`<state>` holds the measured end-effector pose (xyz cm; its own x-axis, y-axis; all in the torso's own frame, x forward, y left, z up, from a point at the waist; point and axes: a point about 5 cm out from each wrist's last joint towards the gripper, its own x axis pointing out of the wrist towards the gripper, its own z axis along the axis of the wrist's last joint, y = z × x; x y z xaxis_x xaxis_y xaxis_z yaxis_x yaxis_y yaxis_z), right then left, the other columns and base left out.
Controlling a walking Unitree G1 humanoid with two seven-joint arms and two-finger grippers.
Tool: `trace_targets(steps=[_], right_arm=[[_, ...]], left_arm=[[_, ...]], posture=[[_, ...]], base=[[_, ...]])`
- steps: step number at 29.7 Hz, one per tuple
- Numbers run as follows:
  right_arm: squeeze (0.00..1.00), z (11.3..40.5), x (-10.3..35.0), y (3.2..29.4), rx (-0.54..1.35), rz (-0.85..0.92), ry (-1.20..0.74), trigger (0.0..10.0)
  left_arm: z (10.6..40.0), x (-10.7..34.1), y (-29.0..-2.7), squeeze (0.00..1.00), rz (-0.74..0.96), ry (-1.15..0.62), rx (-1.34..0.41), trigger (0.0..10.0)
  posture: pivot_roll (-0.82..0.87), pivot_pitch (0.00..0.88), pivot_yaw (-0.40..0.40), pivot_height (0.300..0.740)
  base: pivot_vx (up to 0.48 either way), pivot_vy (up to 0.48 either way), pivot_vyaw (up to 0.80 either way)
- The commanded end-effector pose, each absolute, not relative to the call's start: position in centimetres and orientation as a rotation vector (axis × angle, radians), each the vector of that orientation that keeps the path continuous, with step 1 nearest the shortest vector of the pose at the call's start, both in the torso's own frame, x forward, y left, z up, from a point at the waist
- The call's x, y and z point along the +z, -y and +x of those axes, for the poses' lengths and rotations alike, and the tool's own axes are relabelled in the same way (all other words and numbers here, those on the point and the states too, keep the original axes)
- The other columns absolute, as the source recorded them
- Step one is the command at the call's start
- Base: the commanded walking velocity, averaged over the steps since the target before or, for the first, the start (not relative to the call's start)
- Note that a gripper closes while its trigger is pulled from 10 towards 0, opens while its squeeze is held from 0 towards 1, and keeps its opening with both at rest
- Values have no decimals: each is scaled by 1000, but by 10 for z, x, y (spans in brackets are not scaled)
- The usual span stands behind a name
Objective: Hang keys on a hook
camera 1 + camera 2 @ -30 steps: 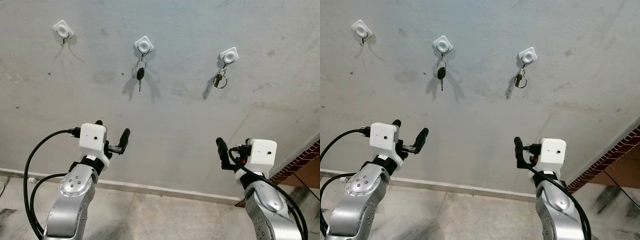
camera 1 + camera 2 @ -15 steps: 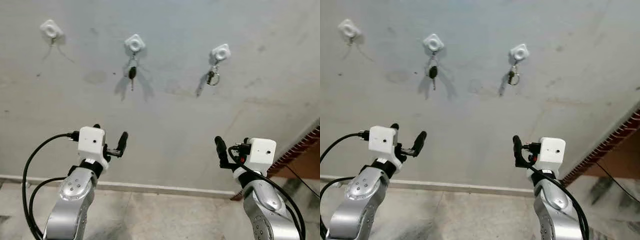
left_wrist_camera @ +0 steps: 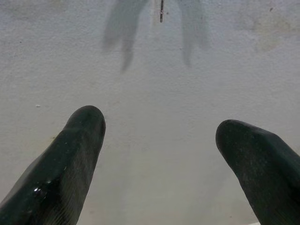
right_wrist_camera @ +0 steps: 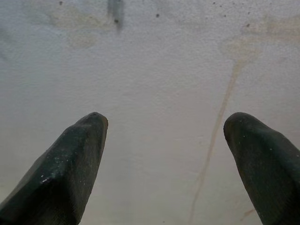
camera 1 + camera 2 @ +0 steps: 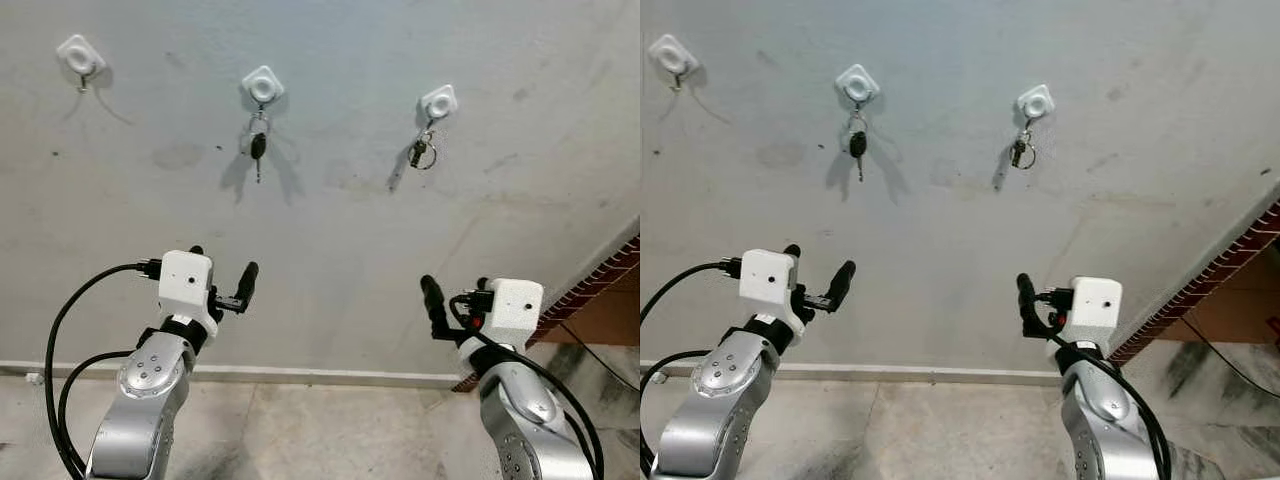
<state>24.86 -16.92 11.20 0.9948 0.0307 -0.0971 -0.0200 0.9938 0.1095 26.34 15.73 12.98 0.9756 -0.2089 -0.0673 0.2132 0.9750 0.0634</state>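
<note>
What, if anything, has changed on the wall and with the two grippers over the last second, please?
Nothing was taken hold of or let go. The whole picture has slid sideways, so the camera turned; the hooks did not move. The left gripper and right gripper stay raised, open and empty before the wall. The car key and the key bunch still hang on their hooks, and the left hook remains bare.

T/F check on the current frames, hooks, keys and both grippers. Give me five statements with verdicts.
1. Three white hooks are on the wall. True: left hook, middle hook, right hook.
2. The left hook holds a black-headed key. False: the black-headed key hangs from the middle hook.
3. A key ring hangs from the right hook. True.
4. The left gripper is shut on keys. False: it is open and empty.
5. The right gripper touches the wall. False: it is open, short of the wall.
</note>
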Motion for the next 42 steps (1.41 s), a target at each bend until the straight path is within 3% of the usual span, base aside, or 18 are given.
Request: trace_targets(steps=[1,15,42], right_arm=[[0,249,107,176,-7,110,-125,10000],[0,249,104,181,-123,146,-104,10000],[0,250,105,178,-173,169,-74,10000]], left_arm=[[263,132,-153,0,66,-58,-236,10000],[269,134,-146,0,75,-66,-317,10000],[276,139,-144,0,99,-81,-385,10000]], posture=[[143,26,-105,740],[151,17,-57,740],[151,32,14,740]], base=[[-255,0,0],[-256,0,0],[-292,-47,0]])
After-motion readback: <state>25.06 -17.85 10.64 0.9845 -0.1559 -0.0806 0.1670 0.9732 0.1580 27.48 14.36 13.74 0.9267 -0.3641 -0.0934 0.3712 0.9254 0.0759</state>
